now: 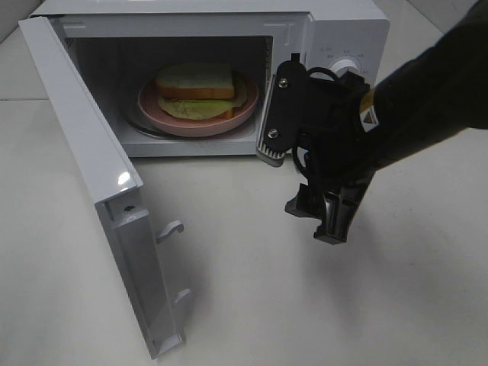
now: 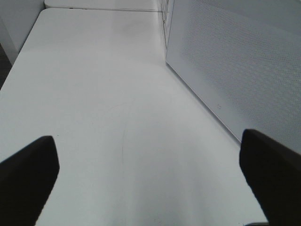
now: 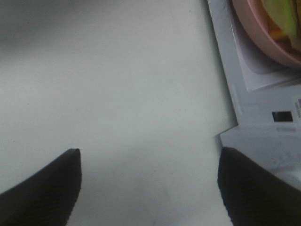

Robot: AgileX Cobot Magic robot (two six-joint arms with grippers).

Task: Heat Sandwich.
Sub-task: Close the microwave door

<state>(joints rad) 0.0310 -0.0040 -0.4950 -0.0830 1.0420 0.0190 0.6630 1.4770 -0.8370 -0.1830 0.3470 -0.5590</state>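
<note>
We are seeing the sandwich point(image 1: 195, 80) lying on the pink plate point(image 1: 229, 122) inside the microwave point(image 1: 347, 34). The door point(image 1: 84, 152) is standing wide open, swung out from the front of the microwave. Our right pincer point(image 1: 316, 221) is hanging over the desk point(image 1: 252, 305), in front of the microwave and below its dial point(image 1: 347, 67). It is released and gripping nothing. Our left pincer point(image 2: 146, 155) is released and empty too, hovering beside the outer face of the door without touching it.

We are guessing the next job is shutting the door. To do that well, we are planning a slow, soft push on the outer face, close to the edge farthest from the microwave. We are pulling the right pincer away from the front of the microwave first, so the door is not bumping it. We are pushing until the two hooks are clicking in. A hard shove could be sliding the microwave back.
</note>
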